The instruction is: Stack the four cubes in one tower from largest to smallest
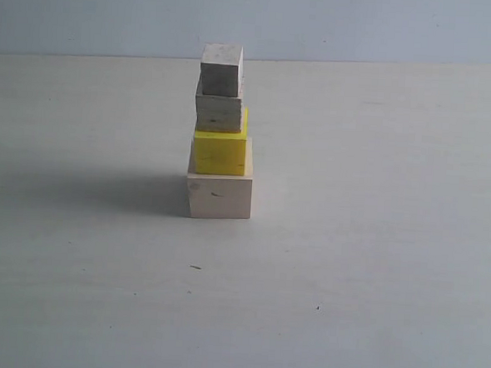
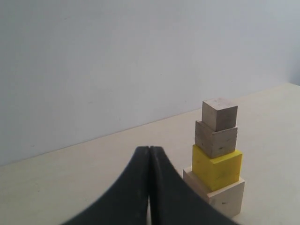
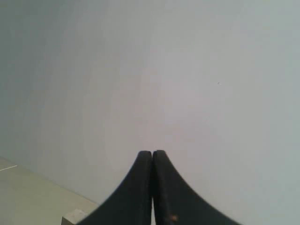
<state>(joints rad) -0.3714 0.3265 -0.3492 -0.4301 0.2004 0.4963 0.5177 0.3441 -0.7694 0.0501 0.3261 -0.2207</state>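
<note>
A pale beige, matte table (image 1: 374, 267) stretches back to a plain, bluish-white wall (image 1: 364, 24). Soft light casts a faint shadow leftward.

The exterior camera looks slightly down across the pale table (image 1: 371, 308) at the wood-and-yellow four-cube tower (image 1: 221, 153), shared with the low, closer left wrist camera; the right wrist camera faces the blank wall (image 3: 187, 70).

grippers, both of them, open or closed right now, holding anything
Left gripper: closed, holding nothing.
Right gripper: closed, holding nothing.
</note>
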